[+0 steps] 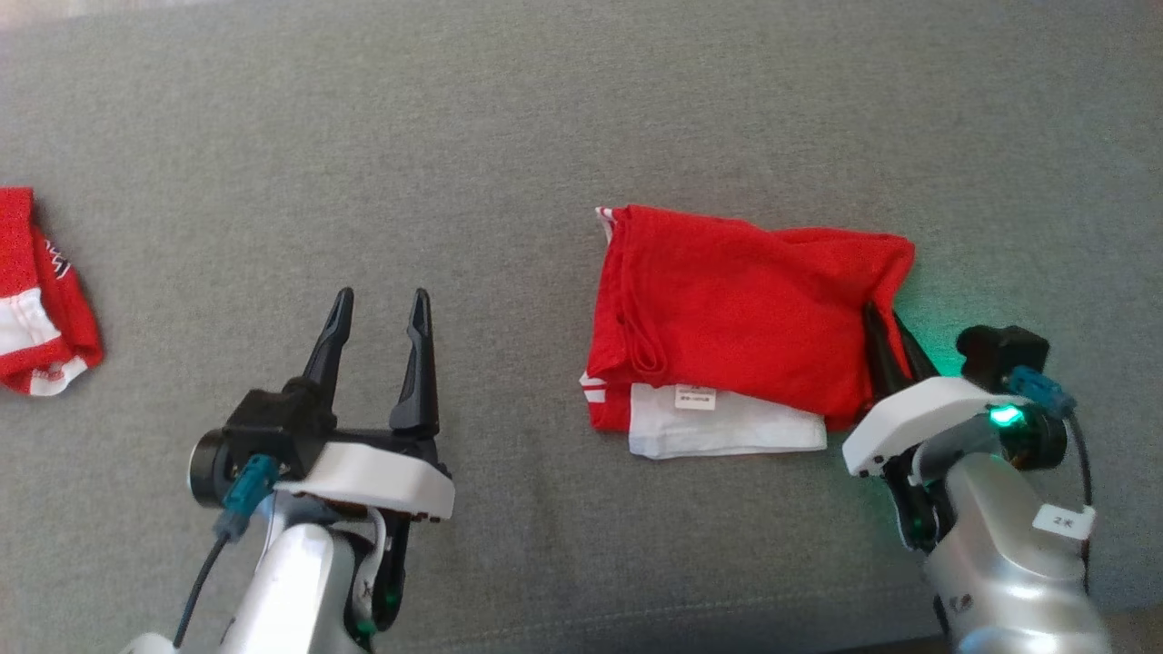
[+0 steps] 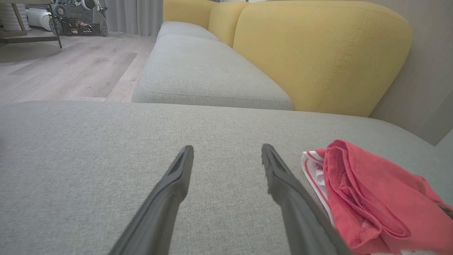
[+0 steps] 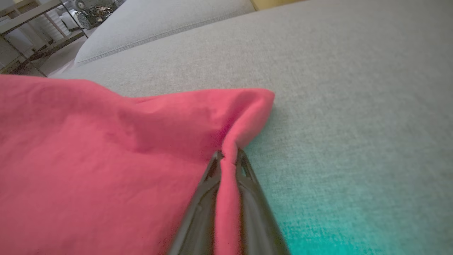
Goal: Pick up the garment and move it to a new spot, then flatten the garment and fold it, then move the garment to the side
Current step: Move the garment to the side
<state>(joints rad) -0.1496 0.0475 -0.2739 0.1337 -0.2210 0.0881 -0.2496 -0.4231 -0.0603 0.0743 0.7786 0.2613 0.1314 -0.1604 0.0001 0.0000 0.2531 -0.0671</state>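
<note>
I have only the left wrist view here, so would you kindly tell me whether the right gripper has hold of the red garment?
Observer: Yes. In the right wrist view the right gripper is pinched shut on a fold of the red garment.
Operator: Thank you. Which edge of it is that?
Observer: In the head view it is the garment's right edge, the side nearest the right arm.
Operator: And is anything else lying nearby?
Observer: A second red and white cloth lies at the far left of the head view, well apart from the open left gripper.
</note>
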